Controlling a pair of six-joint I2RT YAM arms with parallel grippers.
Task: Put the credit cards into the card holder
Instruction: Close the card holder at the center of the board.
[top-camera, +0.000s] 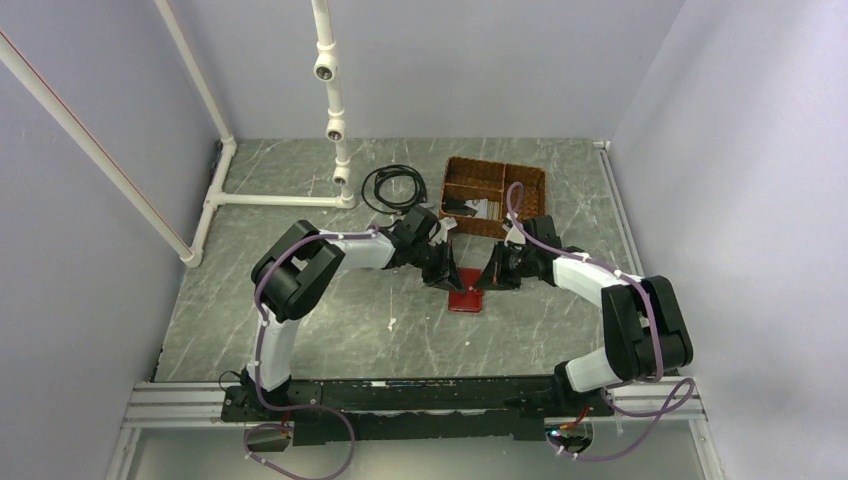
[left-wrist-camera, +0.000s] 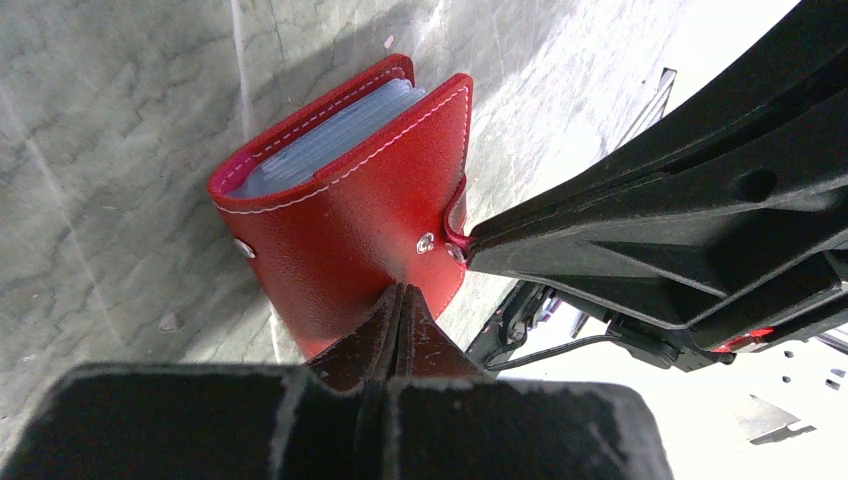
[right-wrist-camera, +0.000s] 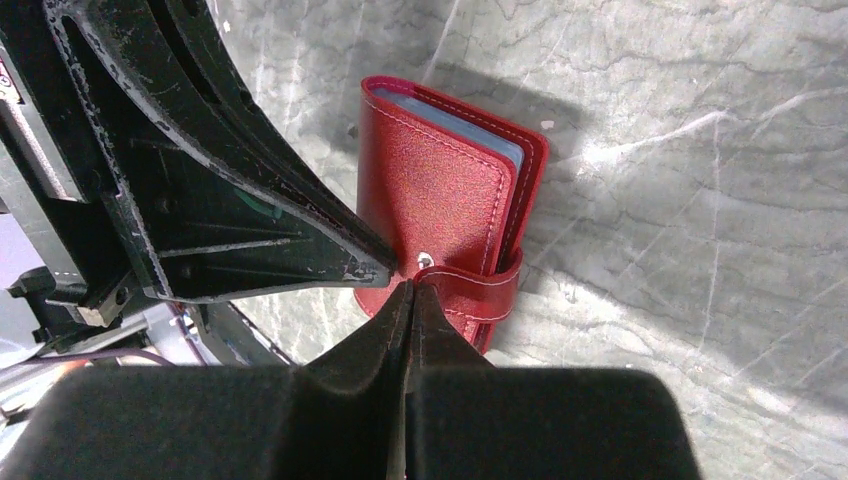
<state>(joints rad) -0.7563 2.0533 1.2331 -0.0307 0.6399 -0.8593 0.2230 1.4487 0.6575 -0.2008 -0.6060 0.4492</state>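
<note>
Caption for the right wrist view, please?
Right end effector and left end effector meet at the snap strap of the red wallet.

A grey, marble-veined tabletop (top-camera: 300, 320) lies in a booth with plain pale lavender walls (top-camera: 450, 70) on the left, far and right sides. White plastic pipes (top-camera: 330, 100) stand at the far left, and one slants along the left wall. A coiled black cable (top-camera: 398, 180) and a brown wicker basket (top-camera: 495, 162) sit toward the far side. A metal rail (top-camera: 180, 405) edges the near side. The light is soft and even.
</note>
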